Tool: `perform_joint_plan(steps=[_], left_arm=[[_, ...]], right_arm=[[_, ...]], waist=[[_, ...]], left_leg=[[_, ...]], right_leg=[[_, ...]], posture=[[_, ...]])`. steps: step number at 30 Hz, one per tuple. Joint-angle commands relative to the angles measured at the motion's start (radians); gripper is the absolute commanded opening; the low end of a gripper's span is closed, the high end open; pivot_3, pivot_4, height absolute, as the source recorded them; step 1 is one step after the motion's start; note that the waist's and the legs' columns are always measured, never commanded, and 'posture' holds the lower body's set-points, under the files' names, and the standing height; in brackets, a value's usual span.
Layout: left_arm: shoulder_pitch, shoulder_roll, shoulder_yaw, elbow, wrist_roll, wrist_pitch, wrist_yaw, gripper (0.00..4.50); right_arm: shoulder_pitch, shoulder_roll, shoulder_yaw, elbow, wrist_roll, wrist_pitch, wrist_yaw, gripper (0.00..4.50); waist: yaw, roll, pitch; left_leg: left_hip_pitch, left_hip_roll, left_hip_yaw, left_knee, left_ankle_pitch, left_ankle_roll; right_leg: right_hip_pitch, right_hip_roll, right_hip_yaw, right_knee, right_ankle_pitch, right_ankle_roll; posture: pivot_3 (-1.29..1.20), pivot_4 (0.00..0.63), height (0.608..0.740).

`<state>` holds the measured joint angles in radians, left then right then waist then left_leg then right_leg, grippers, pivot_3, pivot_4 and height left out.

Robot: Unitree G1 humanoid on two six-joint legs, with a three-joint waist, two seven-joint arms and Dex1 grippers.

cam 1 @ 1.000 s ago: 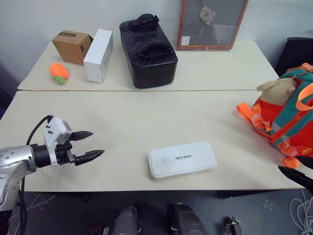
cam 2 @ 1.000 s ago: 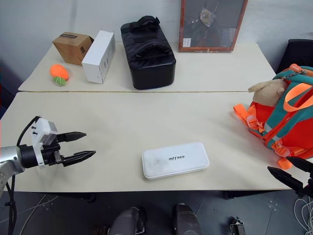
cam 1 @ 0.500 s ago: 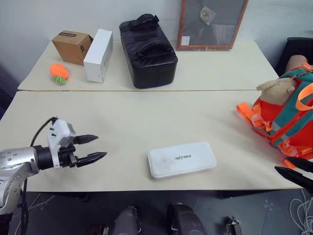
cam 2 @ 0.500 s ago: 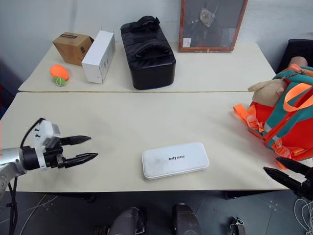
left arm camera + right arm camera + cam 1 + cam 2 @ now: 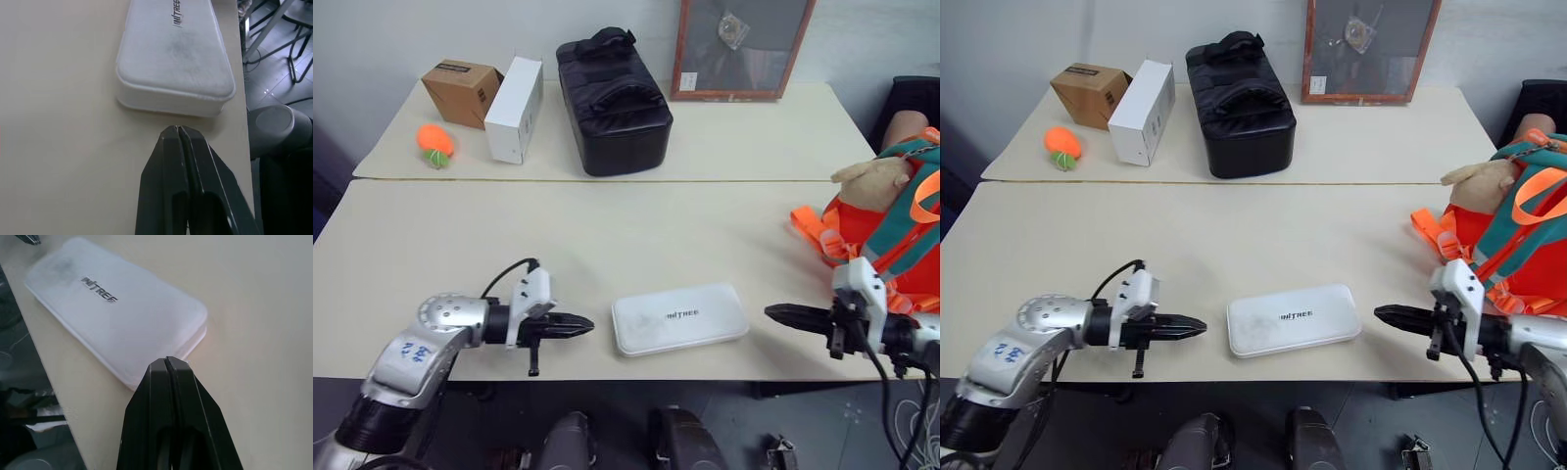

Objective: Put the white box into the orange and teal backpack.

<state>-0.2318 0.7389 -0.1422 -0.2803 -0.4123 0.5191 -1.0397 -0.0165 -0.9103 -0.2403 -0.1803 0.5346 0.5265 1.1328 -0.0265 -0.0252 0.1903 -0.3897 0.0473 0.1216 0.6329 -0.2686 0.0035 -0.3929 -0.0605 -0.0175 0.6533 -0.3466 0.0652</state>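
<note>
1. The white box (image 5: 679, 318) lies flat near the front edge of the counter (image 5: 607, 235), lettering up, its long side running left to right
2. The left claw (image 5: 586, 327) points at the box's left short end, tips just beside it and apart from it; its two black fingers are pressed together with nothing between them
3. The right claw (image 5: 773, 312) points at the box's right short end from the other side, tips near the box with a small gap of bare counter between; its fingers are also pressed together and hold nothing
4. In the left wrist view the joined fingertips (image 5: 177, 131) sit just short of the box's rounded end wall; in the right wrist view the joined fingertips (image 5: 165, 363) overlap the box's near corner, and contact cannot be told
5. The orange and teal backpack (image 5: 891, 240) stands at the counter's right edge, well apart from the box, with a tan plush toy (image 5: 879, 181) on its upper front and orange straps trailing onto the counter
6. On the far counter stand a black padded bag (image 5: 612, 98), a white carton (image 5: 514, 96), a brown cardboard box (image 5: 460, 91) and an orange ball (image 5: 435, 143); a framed picture (image 5: 739, 47) leans against the wall
</note>
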Motion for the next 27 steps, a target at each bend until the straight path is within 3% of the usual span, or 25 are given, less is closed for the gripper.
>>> perform_joint_plan(steps=[1,9,19,22,26,27], left_arm=[[-0.045,-0.034,-0.057,0.04,0.045,-0.023,-0.002,0.01],[-0.117,-0.128,-0.121,0.153,0.108,-0.07,0.001,0.01],[-0.165,-0.183,-0.043,0.255,0.116,-0.093,0.047,0.01],[-0.145,-0.153,-0.028,0.246,0.128,-0.087,0.038,0.01],[-0.094,-0.034,-0.005,0.258,0.163,-0.124,-0.009,0.01],[-0.088,-0.011,0.011,0.265,0.152,-0.12,-0.023,0.19]], right_arm=[[-0.063,0.003,0.058,0.074,-0.066,-0.062,0.0,0.0],[-0.097,0.023,0.151,0.098,-0.12,-0.106,0.018,0.0],[-0.048,0.041,0.146,0.014,-0.103,-0.075,0.001,0.0],[-0.052,0.041,0.145,0.031,-0.123,-0.094,-0.008,0.0],[-0.067,0.038,0.143,0.054,-0.126,-0.104,-0.002,0.0],[-0.073,0.038,0.146,0.062,-0.13,-0.11,0.0,0.0]], waist=[[0.0,0.0,0.0],[0.0,0.0,0.0],[0.0,0.0,0.0],[0.0,0.0,0.0],[-0.005,0.0,0.0],[-0.004,0.0,0.0]], left_leg=[[0.001,0.0,0.0,0.0,0.0,-0.001],[0.0,0.0,0.0,0.004,0.002,-0.003],[0.0,0.001,-0.001,0.006,0.001,-0.002],[0.0,0.001,-0.001,0.006,0.002,-0.003],[0.001,0.002,-0.001,0.006,0.001,-0.004],[0.001,0.002,-0.001,0.005,0.001,-0.004]], right_leg=[[0.0,0.0,0.0,0.0,0.0,0.0],[0.001,0.0,0.0,0.004,0.0,0.001],[0.001,0.0,-0.001,0.005,0.0,0.001],[0.001,0.0,-0.001,0.005,0.0,0.001],[0.001,0.001,-0.001,0.005,0.0,0.001],[0.001,0.001,-0.001,0.005,0.0,0.0]], posture=[[0.0,0.15,0.74],[0.0,0.15,0.74],[0.0,0.15,0.74],[0.0,0.15,0.74],[0.0,0.15,0.74],[0.0,0.15,0.74]])
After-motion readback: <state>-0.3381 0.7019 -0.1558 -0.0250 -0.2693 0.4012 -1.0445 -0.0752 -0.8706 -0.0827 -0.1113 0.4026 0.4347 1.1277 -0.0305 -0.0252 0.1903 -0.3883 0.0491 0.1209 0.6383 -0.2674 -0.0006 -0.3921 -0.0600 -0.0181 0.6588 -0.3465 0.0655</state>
